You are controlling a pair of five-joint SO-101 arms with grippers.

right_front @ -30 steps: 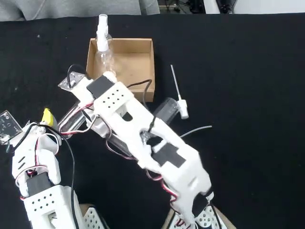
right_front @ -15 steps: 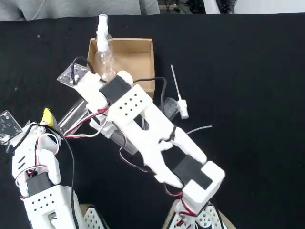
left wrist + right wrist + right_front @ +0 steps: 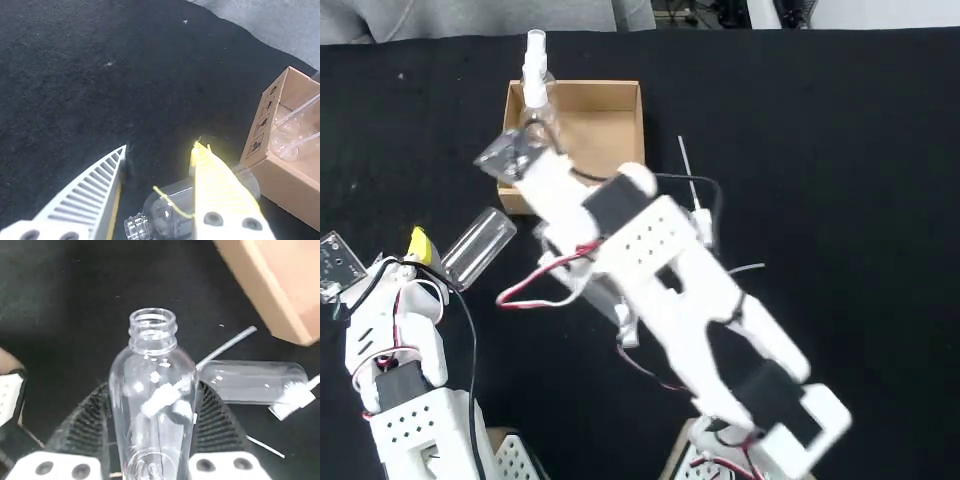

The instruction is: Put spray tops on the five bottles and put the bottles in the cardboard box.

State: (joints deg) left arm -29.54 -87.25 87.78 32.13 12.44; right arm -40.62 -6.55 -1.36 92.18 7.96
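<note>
Bottle count first: I make out five. Two clear plastic bottles with white spray tops stand in the brown cardboard box (image 3: pixel 610 110), upper left of the high view. The right gripper (image 3: pixel 152 390) is pinching a third, open-necked clear bottle (image 3: pixel 152 352) between its black pads, neck bare. A fourth clear bottle lying on its side (image 3: pixel 480 245) sits on the black tabletop (image 3: pixel 840 150) at the left middle, just beside the left gripper (image 3: pixel 160 147). That gripper is partly open and holds nothing, and I can't tell if its yellow-taped finger touches the bottle. A fifth toppled clear bottle (image 3: pixel 252 382) lies near the box corner in the right wrist view.

Loose bits: one loose white spray top (image 3: pixel 704 228) just right of the box, dip tube pointing up the frame; one stray thin tube (image 3: pixel 745 268) slightly lower right of it.
</note>
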